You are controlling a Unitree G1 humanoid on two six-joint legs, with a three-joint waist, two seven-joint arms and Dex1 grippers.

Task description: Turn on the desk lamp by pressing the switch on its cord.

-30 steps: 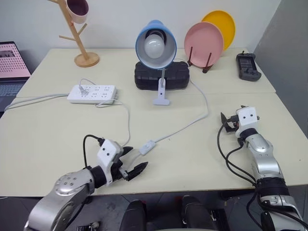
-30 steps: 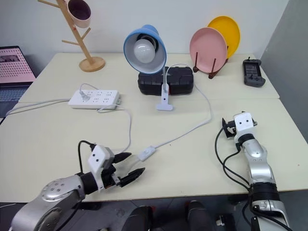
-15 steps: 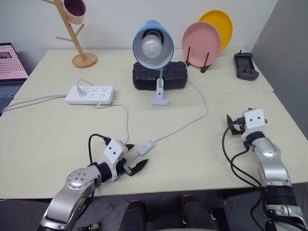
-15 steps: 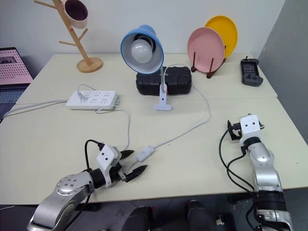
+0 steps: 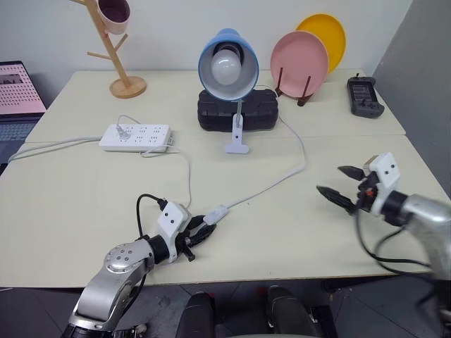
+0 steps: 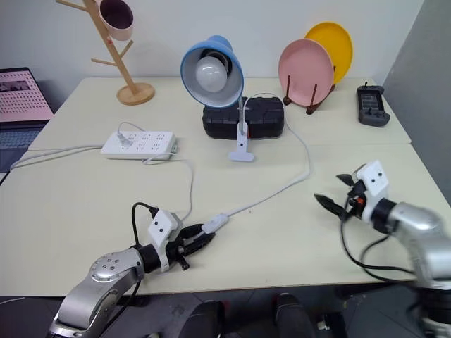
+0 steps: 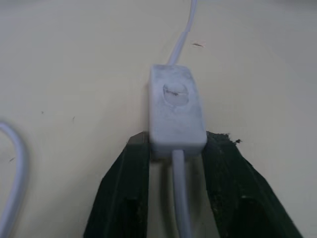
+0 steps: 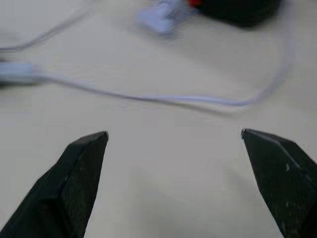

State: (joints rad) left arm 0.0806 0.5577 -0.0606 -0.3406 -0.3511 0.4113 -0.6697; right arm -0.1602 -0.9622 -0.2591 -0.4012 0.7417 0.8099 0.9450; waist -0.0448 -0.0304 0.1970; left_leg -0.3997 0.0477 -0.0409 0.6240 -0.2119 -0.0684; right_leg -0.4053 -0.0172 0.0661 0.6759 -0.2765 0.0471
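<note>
- Near front edge of counter [image 5: 63,211]: the switch [image 5: 215,213] lay flat, between the power strip [image 5: 135,136] and the robot, well short of the desk lamp [image 5: 227,67].
- Left gripper [image 5: 200,233] was clamped on the near end of the switch; wrist view showed both fingers [image 7: 124,193] pressed against its sides, with the rocker button facing up and uncovered.
- Cord [image 5: 282,179] ran from the switch across the counter in a loop toward the lamp's clip base; another length curved back toward the power strip, where a plug sat in a socket.
- Right gripper [image 5: 347,184] hung above the counter at the right side, fingers spread wide, nothing between them, well apart from the switch.
- Lamp stood upright in front of a black case [image 5: 237,111]; bulb looked unlit, no glow on the shade.
- Status, by judgement: switch secured, press not yet made. Approx. first half done. Remaining: bring right gripper over and push the rocker w/ a fingertip, then confirm bulb lit.
- Risk: switch could slip or twist under the press if the side hold is weak.
</note>
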